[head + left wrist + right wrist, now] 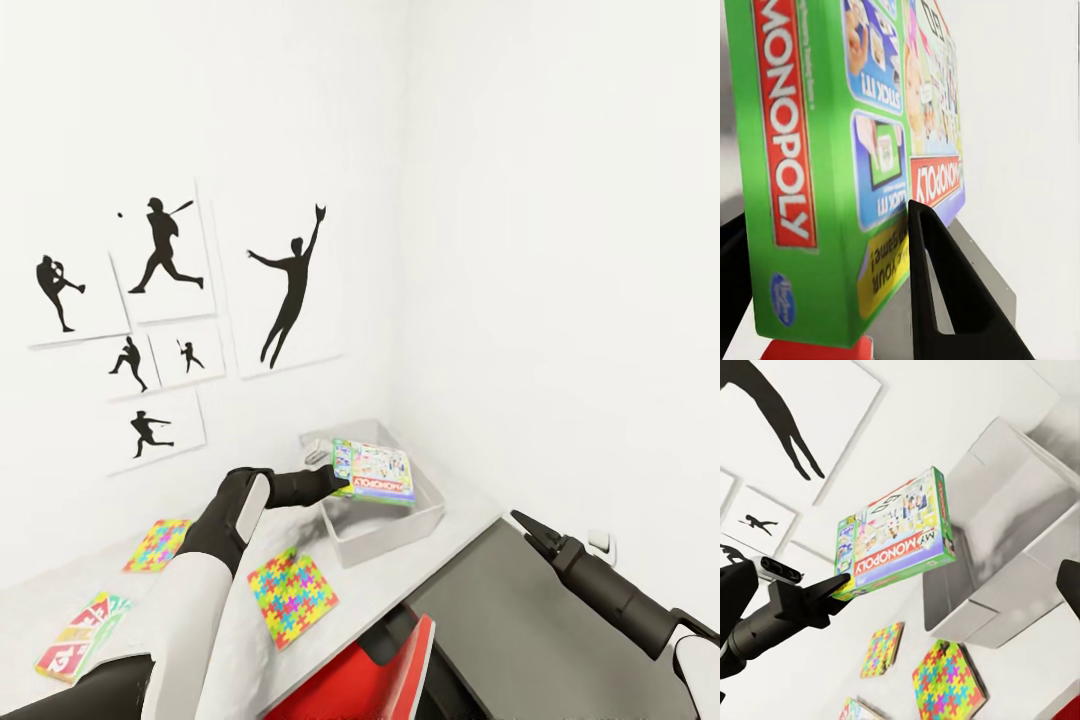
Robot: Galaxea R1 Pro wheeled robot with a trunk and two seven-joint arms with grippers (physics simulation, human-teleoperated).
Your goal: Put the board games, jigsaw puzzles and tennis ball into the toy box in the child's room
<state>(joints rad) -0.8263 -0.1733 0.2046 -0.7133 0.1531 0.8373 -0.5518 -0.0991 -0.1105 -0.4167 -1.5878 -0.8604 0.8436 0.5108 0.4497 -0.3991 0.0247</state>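
A: Left gripper [338,484]?
B: Clamped on the edge of a green Monopoly box [374,471], one dark finger [945,292] pressed on the printed face, the other against the back. Held in the air, roughly flat, directly above the toy box [385,535].

A: Touching the toy box?
B: Apart from it, going by the right wrist view: game [894,538] well up, light-grey bin [1012,547] beneath and behind it, left gripper [840,587] biting the near corner.

A: And the bin itself?
B: Sitting on the pale table [210,600] at its far end, tucked in the room's corner by the white walls. Contents hidden by the held box.

A: Puzzles?
B: Two bright jigsaw sheets flat on the tabletop. Nearer jigsaw puzzle [293,595] just beside the bin's near corner, farther jigsaw puzzle [157,544] off toward the wall with the posters. Same pair seen from the right wrist: [948,681] and [883,649].

A: Anything else on the table?
B: A second game, red and green print [80,635], lying flat near the table's left end, well apart from the bin.

A: Right gripper [527,529]?
B: Raised at the right, over a dark grey surface [520,620] beside the table, carrying nothing. Fingers drawn to a point in the head view; open or closed, cannot tell.

A: Wall?
B: Black baseball-player silhouettes on white panels [160,260]. Something red [375,680] at the table's near edge, below.
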